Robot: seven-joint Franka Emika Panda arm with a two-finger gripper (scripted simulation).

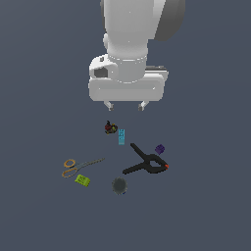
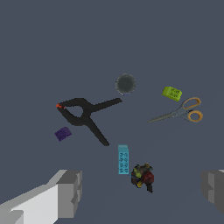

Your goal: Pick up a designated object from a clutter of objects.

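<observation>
The small round grey can (image 1: 119, 186) sits on the floor near the front of the clutter, close to the end of one handle of the black spring clamp (image 1: 147, 162). It also shows in the wrist view (image 2: 125, 84), top facing up, beside the clamp (image 2: 84, 116). My gripper (image 1: 126, 105) hangs well above the floor, over the far side of the clutter, jaws open and empty. Its fingers (image 2: 69, 194) frame the dark multicoloured lump (image 2: 143, 176) in the wrist view.
Yellow-handled scissors (image 1: 78, 166) and a green block (image 1: 82, 180) lie at the exterior view's left. A cyan block (image 1: 121, 137) and the dark lump (image 1: 111, 128) lie under the gripper. A purple cube (image 1: 160, 149) sits beside the clamp.
</observation>
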